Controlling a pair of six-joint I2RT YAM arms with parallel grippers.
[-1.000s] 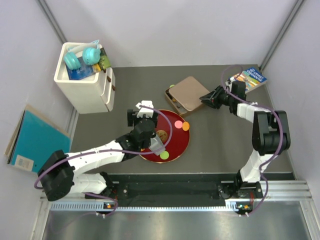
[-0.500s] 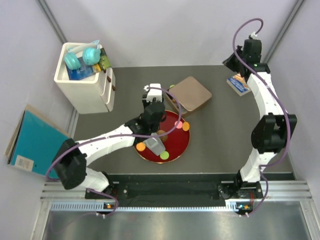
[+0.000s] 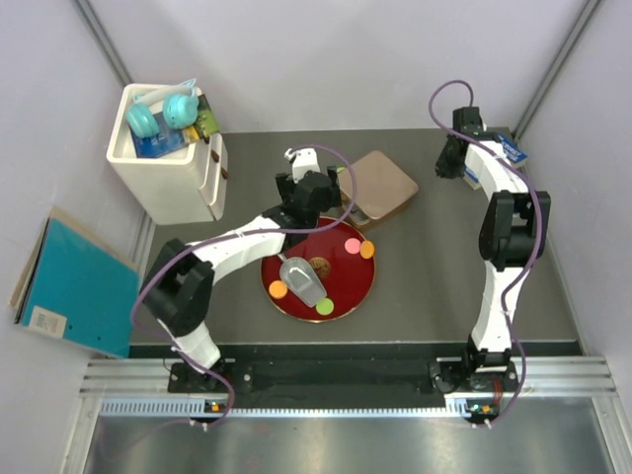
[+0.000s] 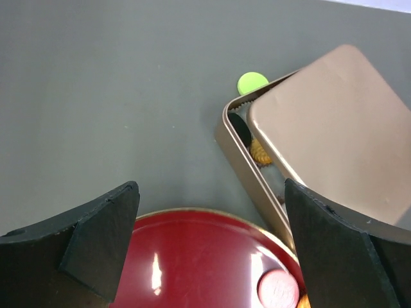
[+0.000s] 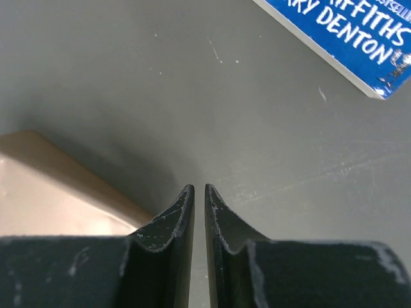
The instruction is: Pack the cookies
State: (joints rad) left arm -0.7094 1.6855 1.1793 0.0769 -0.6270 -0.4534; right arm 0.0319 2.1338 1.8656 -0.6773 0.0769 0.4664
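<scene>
Cookies lie on the red plate (image 3: 341, 286): a pink one (image 3: 352, 245), an orange one (image 3: 367, 251), another orange one (image 3: 278, 289) and a green one (image 3: 324, 307). A green cookie (image 4: 252, 82) lies on the table behind the gold tin (image 4: 252, 186), whose lid (image 4: 334, 122) sits askew over it. An irregular orange cookie (image 4: 259, 152) shows inside the tin. My left gripper (image 3: 318, 202) is open and empty above the plate's far edge, beside the tin; the pink cookie (image 4: 278, 287) lies below its right finger. My right gripper (image 3: 446, 163) is shut and empty over bare table to the right of the tin.
A pale translucent object (image 3: 301, 279) and a brown-gold emblem (image 3: 318, 267) are on the plate. A blue book (image 5: 347, 32) lies at the back right. A white box (image 3: 168, 163) with teal headphones stands at the back left. A teal folder (image 3: 69, 281) lies off the table's left.
My left gripper has moved away from the plate's middle towards the tin, uncovering the left orange cookie. My right arm has swung from beside the tin to high at the back right and partly back down.
</scene>
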